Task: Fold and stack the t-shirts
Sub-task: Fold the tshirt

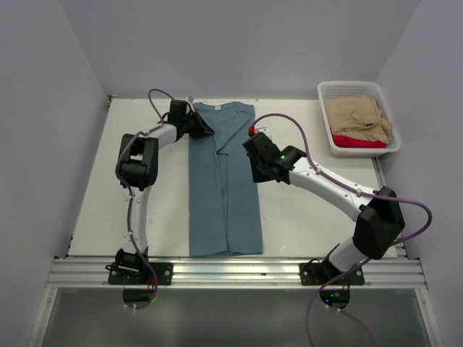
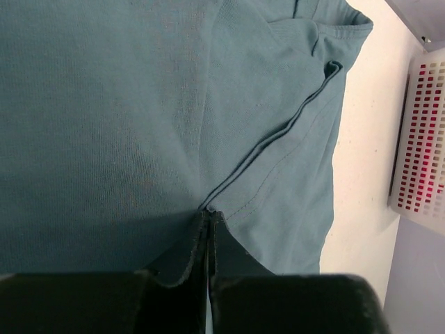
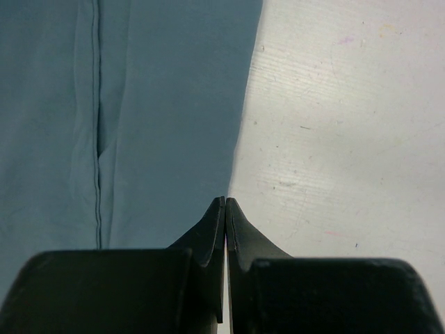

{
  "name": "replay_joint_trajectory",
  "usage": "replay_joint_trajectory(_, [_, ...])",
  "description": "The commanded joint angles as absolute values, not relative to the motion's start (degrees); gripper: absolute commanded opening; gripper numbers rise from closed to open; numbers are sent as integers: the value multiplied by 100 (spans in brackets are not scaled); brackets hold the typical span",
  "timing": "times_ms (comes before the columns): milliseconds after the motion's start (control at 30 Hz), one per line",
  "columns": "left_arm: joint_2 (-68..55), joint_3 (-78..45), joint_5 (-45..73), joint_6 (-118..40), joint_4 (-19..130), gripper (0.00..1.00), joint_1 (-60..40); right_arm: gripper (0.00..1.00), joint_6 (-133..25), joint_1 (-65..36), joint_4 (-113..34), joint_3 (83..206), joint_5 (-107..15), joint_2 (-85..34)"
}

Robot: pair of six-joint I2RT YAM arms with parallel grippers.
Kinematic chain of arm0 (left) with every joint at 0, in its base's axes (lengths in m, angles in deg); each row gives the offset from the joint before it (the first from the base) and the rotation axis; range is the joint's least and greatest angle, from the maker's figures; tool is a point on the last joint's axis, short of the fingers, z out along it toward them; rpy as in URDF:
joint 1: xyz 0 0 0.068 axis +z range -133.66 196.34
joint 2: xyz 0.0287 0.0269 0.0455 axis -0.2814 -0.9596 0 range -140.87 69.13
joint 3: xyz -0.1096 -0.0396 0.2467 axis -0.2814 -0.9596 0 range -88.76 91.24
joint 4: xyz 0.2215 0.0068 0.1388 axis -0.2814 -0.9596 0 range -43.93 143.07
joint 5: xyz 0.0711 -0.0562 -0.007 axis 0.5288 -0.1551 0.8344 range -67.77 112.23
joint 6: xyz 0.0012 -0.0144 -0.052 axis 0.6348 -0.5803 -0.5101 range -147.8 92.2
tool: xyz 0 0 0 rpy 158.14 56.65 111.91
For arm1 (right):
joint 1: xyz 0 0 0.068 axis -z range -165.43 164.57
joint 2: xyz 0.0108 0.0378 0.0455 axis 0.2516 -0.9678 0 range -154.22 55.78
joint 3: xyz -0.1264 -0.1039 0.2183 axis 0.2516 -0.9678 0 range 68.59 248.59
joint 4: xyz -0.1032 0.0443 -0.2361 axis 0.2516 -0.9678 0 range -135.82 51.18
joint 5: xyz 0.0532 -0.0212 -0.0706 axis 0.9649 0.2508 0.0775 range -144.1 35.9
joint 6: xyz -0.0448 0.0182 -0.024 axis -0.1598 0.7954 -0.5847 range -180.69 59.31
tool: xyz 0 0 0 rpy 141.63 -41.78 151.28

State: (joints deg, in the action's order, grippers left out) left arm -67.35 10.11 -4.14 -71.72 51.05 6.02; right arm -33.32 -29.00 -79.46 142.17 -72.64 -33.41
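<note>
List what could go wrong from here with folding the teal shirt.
1. The left fingers are shut at the stacked sleeve hems of the teal t-shirt. They may hold only some layers, so the fold could open when lifted.
2. The right fingers are shut in the air well above the shirt's edge beside bare table, with no cloth clearly between them. If only the left side lifts, the long strip could drag askew.
</note>
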Motion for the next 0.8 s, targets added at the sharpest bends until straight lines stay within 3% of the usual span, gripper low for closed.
replay_joint_trajectory(0, [-6727,1205,-326,-7025,4964,0,562,0,-3283,-2867,-7766,14172,-7308,-3088])
replay_joint_trajectory(767, [-6015,985,-1231,-6867,5378,0,149,0,-3292,-2823,-7705,14145,-7299,-3088])
